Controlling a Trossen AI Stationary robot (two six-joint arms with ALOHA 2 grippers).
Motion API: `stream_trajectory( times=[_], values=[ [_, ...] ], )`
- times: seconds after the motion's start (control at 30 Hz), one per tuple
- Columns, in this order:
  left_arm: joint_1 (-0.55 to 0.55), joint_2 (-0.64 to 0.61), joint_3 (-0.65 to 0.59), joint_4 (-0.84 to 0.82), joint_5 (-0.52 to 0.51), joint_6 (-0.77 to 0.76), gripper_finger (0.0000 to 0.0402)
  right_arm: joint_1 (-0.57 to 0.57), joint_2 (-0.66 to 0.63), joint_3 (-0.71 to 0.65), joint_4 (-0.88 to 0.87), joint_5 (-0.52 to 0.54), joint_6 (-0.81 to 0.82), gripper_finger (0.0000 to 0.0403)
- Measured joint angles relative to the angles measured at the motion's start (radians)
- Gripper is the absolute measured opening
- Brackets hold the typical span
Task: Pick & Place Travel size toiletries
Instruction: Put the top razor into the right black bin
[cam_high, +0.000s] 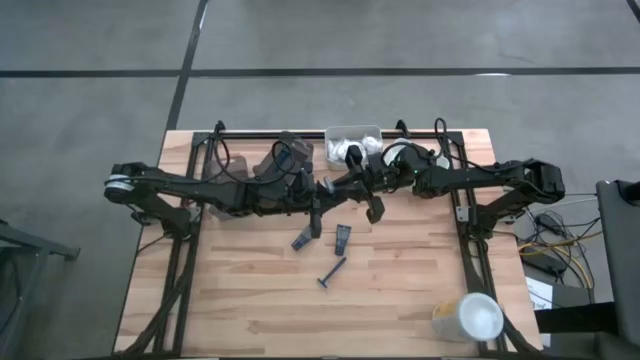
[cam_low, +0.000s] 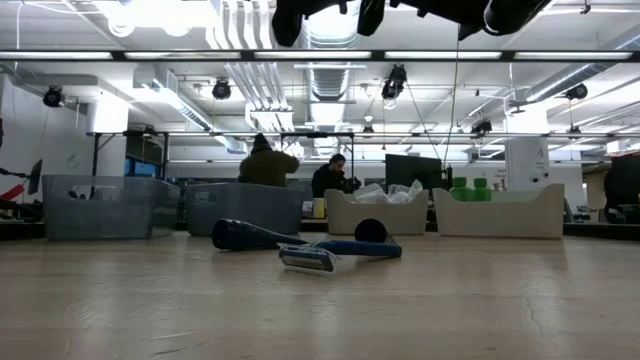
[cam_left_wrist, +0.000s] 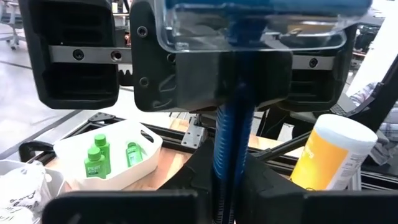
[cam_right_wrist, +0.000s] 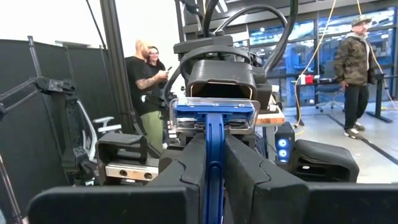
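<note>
A blue razor (cam_right_wrist: 214, 118) with a clear cap on its head is held in the air over the table's middle, between my two grippers, which meet there level. My left gripper (cam_high: 322, 192) comes from the left and is shut on the razor's handle. My right gripper (cam_high: 352, 185) comes from the right and is shut on it too. Below them on the wood lie loose toiletries: two dark flat tubes (cam_high: 302, 240) (cam_high: 342, 238) and a dark stick (cam_high: 332, 272). The low view shows a navy tube (cam_low: 250, 235) and a capped razor (cam_low: 310, 258). My left gripper pinches the razor's blue handle (cam_left_wrist: 225, 155) between its two fingers, which come level from the table's left. The handle rises from the fingers to the capped head (cam_left_wrist: 249, 25), close to this wrist's camera. The razor is clear of the table. My right gripper pinches the blue handle (cam_right_wrist: 214, 168) between its two fingers, coming about level from the table's right and lying along the handle. The capped head (cam_right_wrist: 214, 115) points away from it, toward my left gripper. The razor is lifted clear.
At the far edge stand a white tray of crinkly packets (cam_high: 352, 145), a white tray with green bottles (cam_left_wrist: 109, 155) and grey trays (cam_low: 100, 205). A yellow and white cup (cam_high: 470, 318) stands near the front right corner. People stand in the room beyond.
</note>
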Motion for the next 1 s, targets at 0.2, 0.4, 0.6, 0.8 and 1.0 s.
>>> stream_trajectory(
  times=[0.2, 0.4, 0.6, 0.8, 1.0],
  values=[
    [0.000, 0.000, 0.000, -0.014, -0.025, -0.001, 0.0027, 0.000, 0.000, -0.001, -0.003, 0.001, -0.007, 0.0041],
    [0.000, -0.008, 0.001, -0.042, -0.049, 0.010, 0.0027, -0.009, 0.000, -0.002, -0.004, 0.001, 0.061, 0.0047],
    [0.001, -0.043, 0.001, -0.125, -0.120, 0.040, 0.0028, -0.043, -0.010, -0.002, -0.041, -0.013, 0.182, 0.0091],
    [0.002, -0.082, 0.001, -0.233, -0.209, 0.088, 0.0029, -0.078, -0.056, -0.003, -0.188, -0.030, 0.219, 0.0163],
    [0.002, -0.112, 0.001, -0.303, -0.358, 0.192, 0.0030, -0.102, -0.121, -0.003, -0.335, -0.025, 0.207, 0.0212]
  ],
)
